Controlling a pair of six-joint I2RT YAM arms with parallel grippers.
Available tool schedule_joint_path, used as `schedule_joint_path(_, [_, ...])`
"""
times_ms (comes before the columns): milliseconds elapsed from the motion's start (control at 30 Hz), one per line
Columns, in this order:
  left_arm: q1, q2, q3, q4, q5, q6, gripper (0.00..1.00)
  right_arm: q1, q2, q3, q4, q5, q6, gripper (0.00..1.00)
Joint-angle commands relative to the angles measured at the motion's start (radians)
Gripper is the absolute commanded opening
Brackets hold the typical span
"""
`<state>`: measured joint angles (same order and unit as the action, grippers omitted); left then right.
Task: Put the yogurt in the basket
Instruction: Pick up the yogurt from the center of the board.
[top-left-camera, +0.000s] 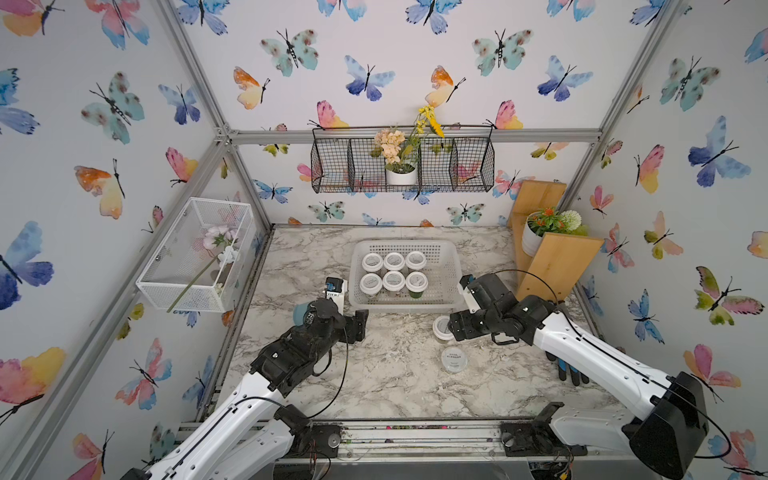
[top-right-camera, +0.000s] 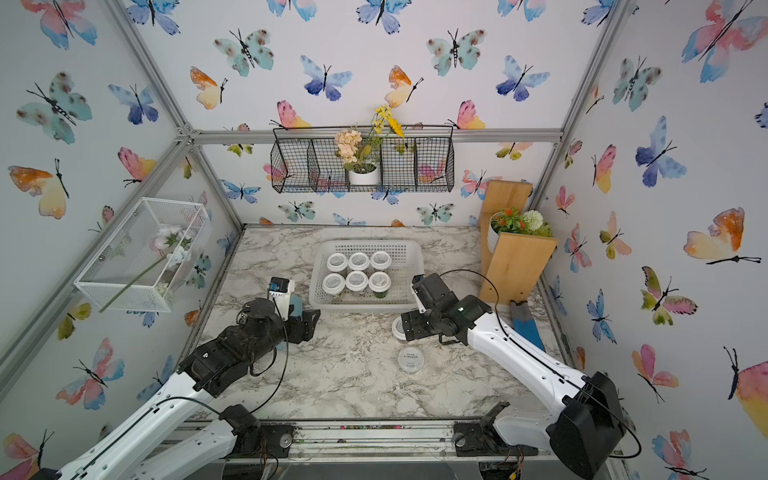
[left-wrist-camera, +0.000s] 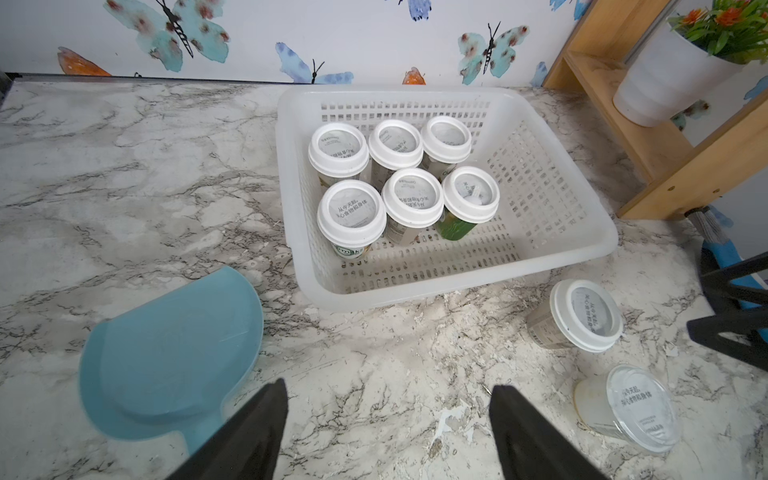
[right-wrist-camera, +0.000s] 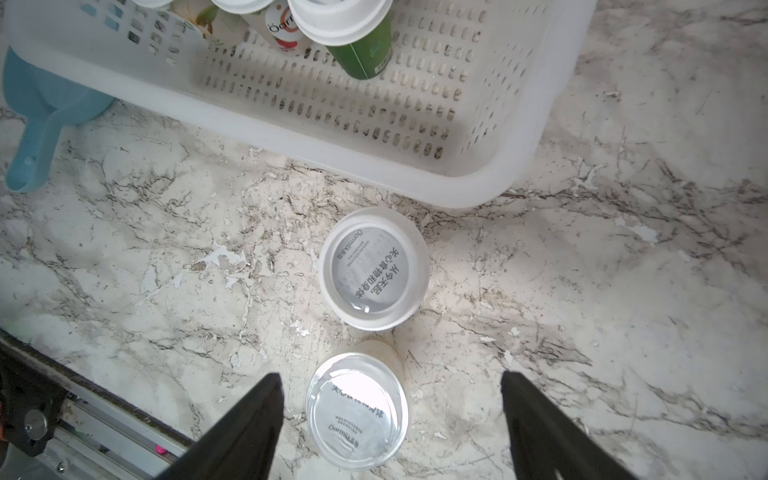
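Two yogurt cups (right-wrist-camera: 374, 268) beneath right tool (right-wrist-camera: 390, 375)

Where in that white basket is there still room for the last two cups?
The bare basket floor between the six cups and its wall facing the wooden shelf. The other end is packed.

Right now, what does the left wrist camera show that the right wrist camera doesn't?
Left wrist only: all six lids of the yogurt cups in the white perforated plastic basket, plus the wooden shelf with its white flowerpot. Right wrist only: the metal rail at the table's edge. Both: the basket, the blue plastic scoop, and two cups standing on the marble table: the white-rimmed cup and the flat-lidded cup.
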<state>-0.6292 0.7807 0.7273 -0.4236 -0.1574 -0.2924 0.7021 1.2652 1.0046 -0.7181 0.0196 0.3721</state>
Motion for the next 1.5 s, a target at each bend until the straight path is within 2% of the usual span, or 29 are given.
schedule_joint_path(0, [0.005,-0.004,-0.007,0.012,0.048,0.006,0.82,0.004,0.014,-0.021,-0.017,0.026,-0.009,0.84])
schedule_joint_path(367, [0.005,0.016,-0.008,0.014,0.07,0.007,0.82,0.014,0.076,0.004,0.023,-0.004,-0.004,0.82])
schedule_joint_path(933, [0.004,0.008,-0.006,0.013,0.093,0.01,0.83,0.068,0.24,0.091,0.031,0.037,0.022,0.86])
schedule_joint_path(1467, [0.003,0.005,-0.006,0.008,0.094,0.01,0.83,0.071,0.329,0.159,0.025,0.078,0.03,0.82])
